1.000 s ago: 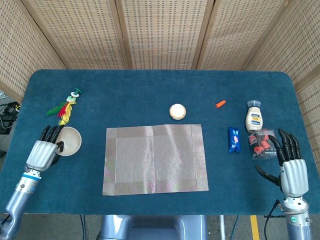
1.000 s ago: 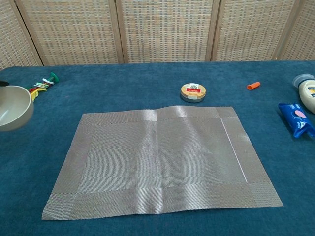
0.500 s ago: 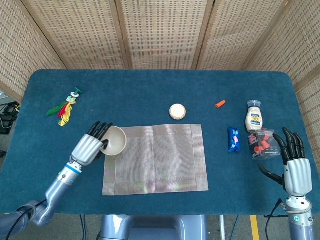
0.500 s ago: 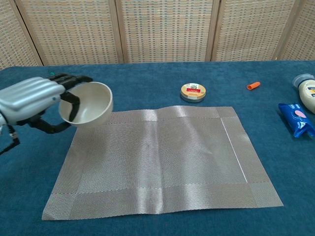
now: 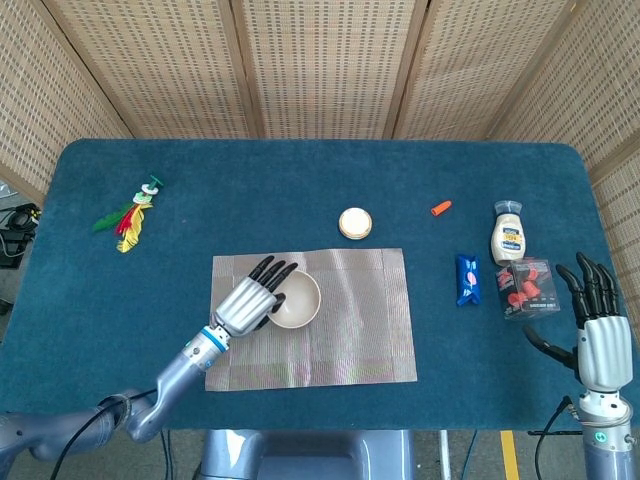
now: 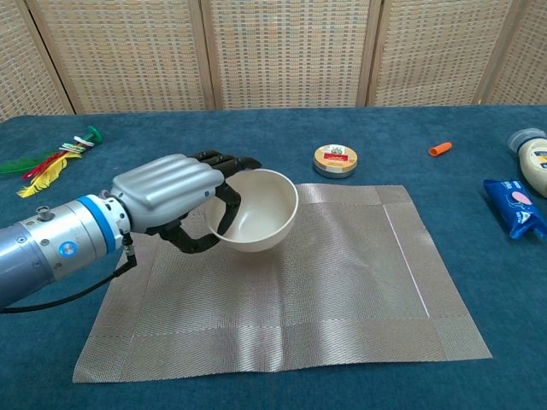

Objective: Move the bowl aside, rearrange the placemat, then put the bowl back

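Observation:
My left hand (image 5: 252, 297) (image 6: 175, 195) grips the rim of a cream bowl (image 5: 296, 298) (image 6: 255, 210) and holds it just above the left-centre of the grey woven placemat (image 5: 360, 320) (image 6: 342, 282). The bowl tilts slightly, its opening facing up and toward the right. The placemat lies flat in the middle of the blue table with a few ripples. My right hand (image 5: 594, 325) hovers above the table's right front edge, fingers spread, holding nothing; it shows only in the head view.
A round tin (image 5: 355, 222) (image 6: 335, 160) sits just behind the mat. An orange cap (image 5: 441, 208) (image 6: 439, 149), blue packet (image 5: 467, 279) (image 6: 515, 205), mayonnaise bottle (image 5: 508, 234) (image 6: 533, 162) and red item pack (image 5: 525, 288) lie right. A feather toy (image 5: 130, 212) (image 6: 53, 159) lies far left.
My left hand has carried the bowl from the table's left edge rightward to above the placemat. The right hand has barely shifted.

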Action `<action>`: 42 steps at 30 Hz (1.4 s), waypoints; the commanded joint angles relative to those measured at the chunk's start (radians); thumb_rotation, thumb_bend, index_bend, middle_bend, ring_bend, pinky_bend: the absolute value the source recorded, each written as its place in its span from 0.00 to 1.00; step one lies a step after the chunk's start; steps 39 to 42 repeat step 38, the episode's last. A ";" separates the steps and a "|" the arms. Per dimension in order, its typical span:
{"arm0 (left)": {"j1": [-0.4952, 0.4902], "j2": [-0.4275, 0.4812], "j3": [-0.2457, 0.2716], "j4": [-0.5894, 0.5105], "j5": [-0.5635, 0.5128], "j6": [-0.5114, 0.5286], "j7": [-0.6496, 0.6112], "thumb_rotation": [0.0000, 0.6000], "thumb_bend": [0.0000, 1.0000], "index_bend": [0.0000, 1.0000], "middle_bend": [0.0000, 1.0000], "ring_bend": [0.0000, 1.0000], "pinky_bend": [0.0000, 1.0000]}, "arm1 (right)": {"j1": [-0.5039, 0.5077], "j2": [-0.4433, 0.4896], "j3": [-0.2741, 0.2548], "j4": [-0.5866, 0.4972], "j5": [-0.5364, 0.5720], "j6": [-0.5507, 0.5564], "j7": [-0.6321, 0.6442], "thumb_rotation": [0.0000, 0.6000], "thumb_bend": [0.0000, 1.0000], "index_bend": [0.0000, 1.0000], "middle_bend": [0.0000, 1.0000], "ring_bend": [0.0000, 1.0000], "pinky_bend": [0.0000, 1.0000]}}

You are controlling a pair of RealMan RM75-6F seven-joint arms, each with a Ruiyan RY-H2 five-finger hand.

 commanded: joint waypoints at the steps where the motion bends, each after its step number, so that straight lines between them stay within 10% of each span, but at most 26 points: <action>1: -0.018 -0.018 -0.007 0.003 -0.026 -0.024 0.028 1.00 0.47 0.63 0.00 0.00 0.00 | -0.001 0.002 0.002 -0.001 0.001 0.001 0.005 1.00 0.20 0.16 0.00 0.00 0.00; 12: -0.032 -0.002 0.001 -0.037 -0.079 -0.054 0.065 1.00 0.34 0.26 0.00 0.00 0.00 | -0.003 0.006 0.003 -0.007 -0.001 0.007 0.011 1.00 0.20 0.16 0.00 0.00 0.00; 42: 0.398 0.473 0.183 -0.341 -0.031 0.481 -0.002 1.00 0.19 0.01 0.00 0.00 0.00 | 0.001 0.042 -0.017 -0.052 0.019 -0.067 -0.095 1.00 0.20 0.14 0.00 0.00 0.00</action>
